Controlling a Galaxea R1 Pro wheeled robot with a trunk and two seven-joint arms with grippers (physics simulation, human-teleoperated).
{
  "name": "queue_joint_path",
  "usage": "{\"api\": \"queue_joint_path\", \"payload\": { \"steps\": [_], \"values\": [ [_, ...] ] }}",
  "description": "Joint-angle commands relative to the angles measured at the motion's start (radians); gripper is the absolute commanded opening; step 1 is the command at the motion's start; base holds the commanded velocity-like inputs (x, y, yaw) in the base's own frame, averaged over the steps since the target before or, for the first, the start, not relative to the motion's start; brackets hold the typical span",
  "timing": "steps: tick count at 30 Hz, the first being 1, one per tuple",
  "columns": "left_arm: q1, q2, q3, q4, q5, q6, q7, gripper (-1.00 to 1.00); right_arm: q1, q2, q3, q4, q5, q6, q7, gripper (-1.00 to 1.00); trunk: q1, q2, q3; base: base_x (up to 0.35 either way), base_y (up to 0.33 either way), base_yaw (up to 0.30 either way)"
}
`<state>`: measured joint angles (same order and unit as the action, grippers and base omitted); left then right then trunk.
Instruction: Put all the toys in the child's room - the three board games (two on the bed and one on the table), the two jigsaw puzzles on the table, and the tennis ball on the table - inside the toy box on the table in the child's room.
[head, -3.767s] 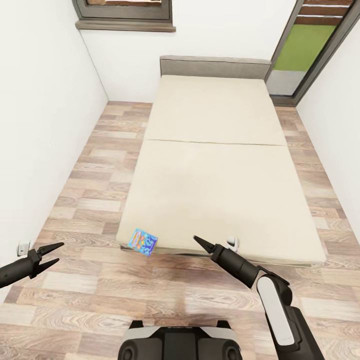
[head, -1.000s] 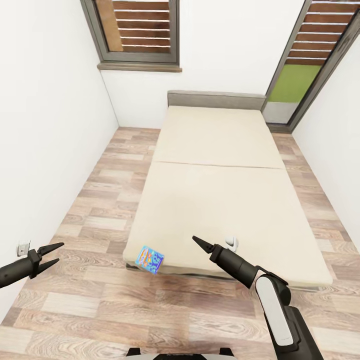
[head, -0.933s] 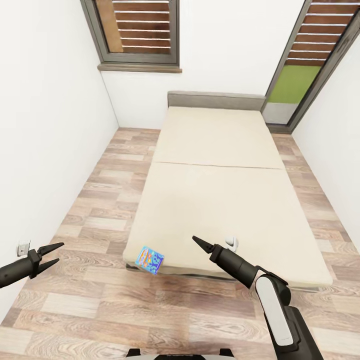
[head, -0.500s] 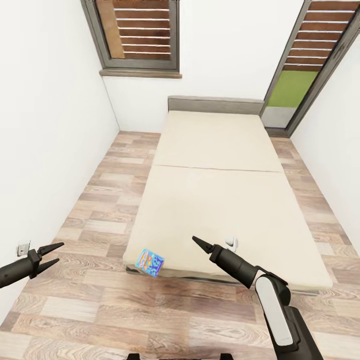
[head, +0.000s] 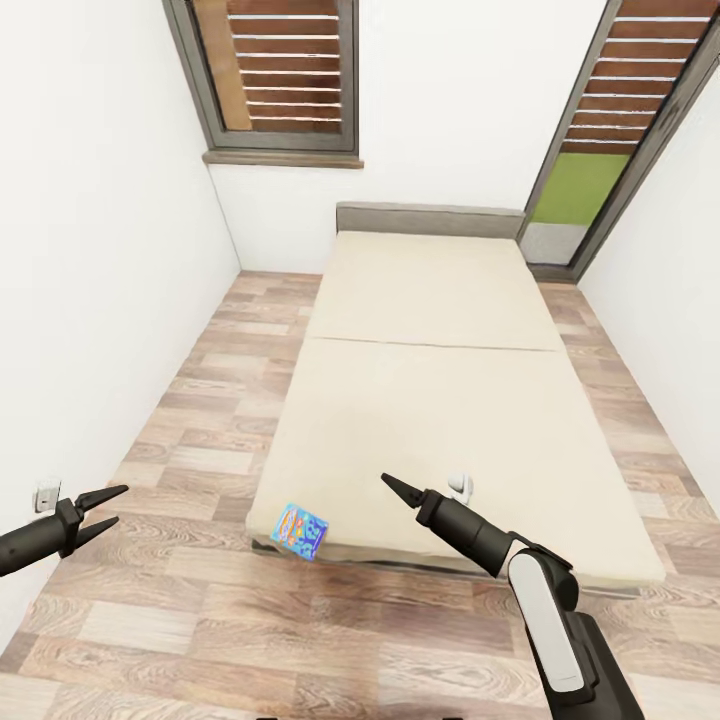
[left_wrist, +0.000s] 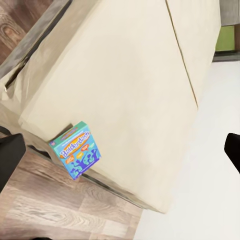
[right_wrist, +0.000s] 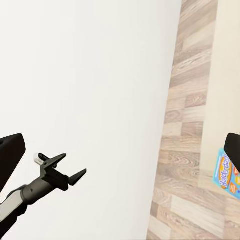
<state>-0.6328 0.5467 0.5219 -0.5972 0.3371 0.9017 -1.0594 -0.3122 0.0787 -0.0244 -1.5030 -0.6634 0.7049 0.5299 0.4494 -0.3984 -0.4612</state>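
Note:
One of the board games, a small blue-teal box (head: 300, 531), lies on the near left corner of the bed (head: 430, 400), jutting over the mattress edge; it also appears in the left wrist view (left_wrist: 77, 149) and the right wrist view (right_wrist: 227, 175). My left gripper (head: 108, 505) hangs open over the floor, left of the bed, nothing between its fingers. My right gripper (head: 392, 487) is open and empty above the bed's near edge, a little right of the box. The table, toy box, jigsaw puzzles and tennis ball are out of view.
White walls close in on both sides. A wood-plank floor strip (head: 200, 400) runs along the bed's left. A dark-framed window (head: 280, 75) and a tall glazed opening (head: 620, 120) stand at the far end. A wrist camera (head: 45, 495) sits by my left gripper.
The whole picture has shifted: more of the windows shows and my base has dropped out at the bottom. The game box keeps its place on the bed. Both grippers hold the same pose.

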Motion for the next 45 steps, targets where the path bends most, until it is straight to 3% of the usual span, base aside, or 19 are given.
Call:
{"api": "queue_joint_path", "payload": {
  "steps": [1,45],
  "values": [
    [-0.001,0.000,0.001,0.001,0.000,0.005,-0.002,1.00,-0.001,0.001,-0.001,0.000,-0.002,0.007,0.002,1.00,0.001,-0.002,0.000,0.000,0.000,0.000],
    [-0.001,-0.002,0.001,0.001,0.000,0.005,0.001,1.00,-0.001,0.001,0.004,0.000,-0.002,-0.007,0.000,1.00,0.001,-0.002,0.073,0.000,0.000,0.000]
  ]
}}
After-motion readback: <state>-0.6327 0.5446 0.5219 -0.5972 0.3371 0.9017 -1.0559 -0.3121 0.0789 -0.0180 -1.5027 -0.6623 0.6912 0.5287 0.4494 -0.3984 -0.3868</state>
